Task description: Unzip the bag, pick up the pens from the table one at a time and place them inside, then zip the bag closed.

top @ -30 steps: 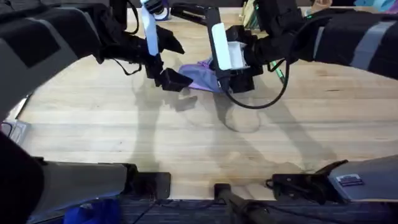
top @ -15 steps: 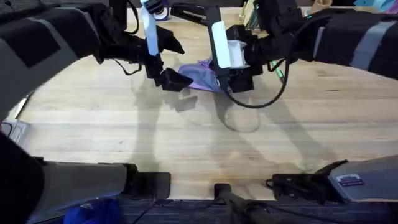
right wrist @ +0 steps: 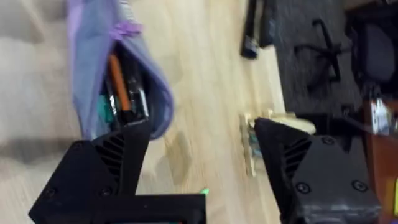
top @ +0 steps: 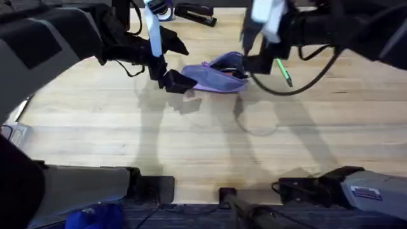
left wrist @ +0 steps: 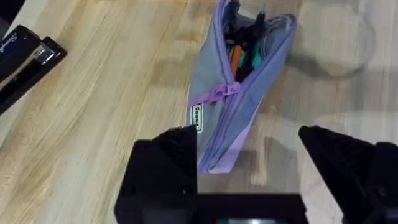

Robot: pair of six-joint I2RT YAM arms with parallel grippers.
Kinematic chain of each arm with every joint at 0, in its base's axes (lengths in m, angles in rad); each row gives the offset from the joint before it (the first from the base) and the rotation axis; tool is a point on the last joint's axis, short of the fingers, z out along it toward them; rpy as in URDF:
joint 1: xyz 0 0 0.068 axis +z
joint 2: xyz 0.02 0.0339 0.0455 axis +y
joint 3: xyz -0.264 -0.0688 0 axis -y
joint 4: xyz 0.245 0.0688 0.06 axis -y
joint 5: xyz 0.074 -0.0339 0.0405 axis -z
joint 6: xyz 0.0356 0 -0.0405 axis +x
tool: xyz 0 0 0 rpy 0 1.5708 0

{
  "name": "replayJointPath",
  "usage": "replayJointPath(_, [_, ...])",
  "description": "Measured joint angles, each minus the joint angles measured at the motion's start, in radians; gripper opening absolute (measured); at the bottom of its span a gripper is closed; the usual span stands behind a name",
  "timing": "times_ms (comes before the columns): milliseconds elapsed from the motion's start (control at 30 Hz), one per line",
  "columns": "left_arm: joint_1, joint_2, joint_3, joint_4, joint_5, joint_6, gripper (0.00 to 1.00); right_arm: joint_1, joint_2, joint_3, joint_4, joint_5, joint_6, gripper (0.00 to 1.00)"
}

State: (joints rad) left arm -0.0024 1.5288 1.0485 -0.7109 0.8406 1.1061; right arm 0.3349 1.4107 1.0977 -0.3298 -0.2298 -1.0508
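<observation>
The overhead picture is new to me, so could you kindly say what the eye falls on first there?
The purple pouch lies at the middle of the far half of the wooden table, its mouth gaping with pens inside. The left gripper sits at its closed end, and the open right gripper hovers above its open end. A green pen lies just to the pouch's right.

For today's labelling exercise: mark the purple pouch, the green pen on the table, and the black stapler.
pouch (left wrist: 214,106), left wrist view, lavender side panel.
green pen (top: 283,71), overhead view, mid-shaft.
stapler (top: 195,13), overhead view, its top.
</observation>
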Motion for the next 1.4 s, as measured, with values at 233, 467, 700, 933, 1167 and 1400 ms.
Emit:
replayJointPath(233, [0.0,0.0,0.0,0.0,0.0,0.0,0.994,-0.096,-0.054,0.0,0.0,0.002,0.222,0.996])
replayJointPath(467, [0.0,0.0,0.0,0.0,0.0,0.0,0.993,-0.177,-0.055,0.0,-0.004,0.083,0.549,0.996])
replayJointPath(700, [0.0,0.0,0.0,0.0,0.0,0.0,0.993,-0.221,-0.055,0.001,-0.112,0.124,0.727,0.996])
replayJointPath(933, [0.0,0.0,0.0,0.0,0.0,0.0,0.994,-0.226,-0.055,0.001,-0.181,0.103,0.771,0.996])
replayJointPath(1167, [0.0,0.0,0.0,0.0,0.0,0.0,0.993,-0.236,-0.048,0.001,-0.19,0.104,0.793,0.996])
replayJointPath(1400, [0.0,0.0,0.0,0.0,0.0,0.0,0.993,-0.281,0.058,0.001,-0.2,0.107,0.798,0.996])
